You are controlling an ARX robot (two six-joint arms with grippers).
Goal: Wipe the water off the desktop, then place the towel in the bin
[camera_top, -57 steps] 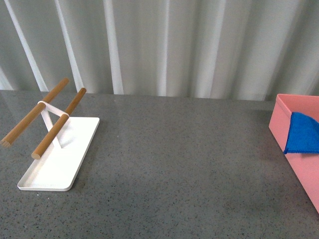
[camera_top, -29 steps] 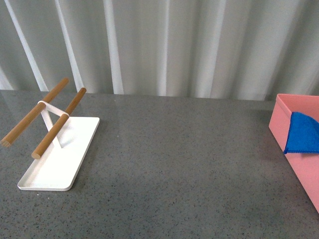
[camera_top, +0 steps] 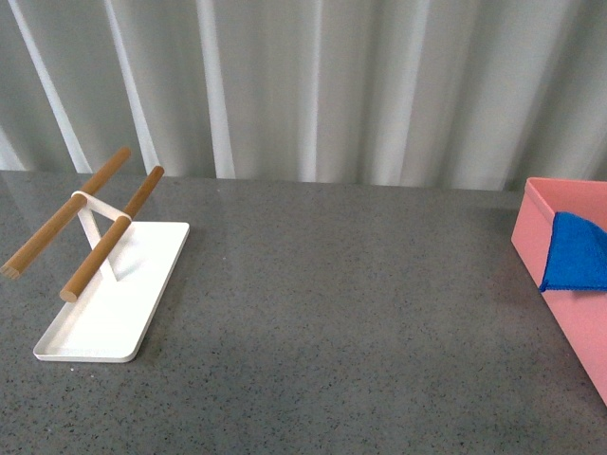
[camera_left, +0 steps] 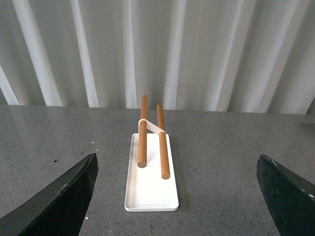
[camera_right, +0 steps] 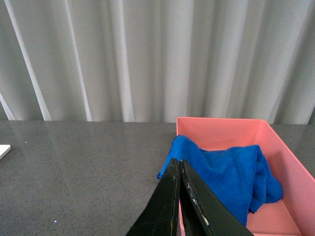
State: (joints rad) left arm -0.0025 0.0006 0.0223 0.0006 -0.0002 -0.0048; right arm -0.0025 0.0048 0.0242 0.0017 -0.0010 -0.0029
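The blue towel [camera_top: 579, 252] lies bunched inside the salmon-pink bin [camera_top: 542, 201] at the right edge of the dark grey desktop [camera_top: 332, 303], one corner hanging over the bin's left wall. In the right wrist view the towel [camera_right: 231, 172] fills part of the bin [camera_right: 221, 125], and my right gripper [camera_right: 179, 164] is shut and empty, just short of the bin's wall. In the left wrist view my left gripper [camera_left: 177, 162] is open and empty, its black fingers [camera_left: 74, 187] wide apart above the desktop. Neither gripper shows in the front view. I see no water on the desktop.
A flat white tray [camera_top: 123, 299] with two wooden bars [camera_top: 104, 237] on a white stand sits at the left of the desktop. It also shows in the left wrist view [camera_left: 150, 189], straight ahead of the left gripper. A pale pleated curtain [camera_top: 313, 85] hangs behind the desktop.
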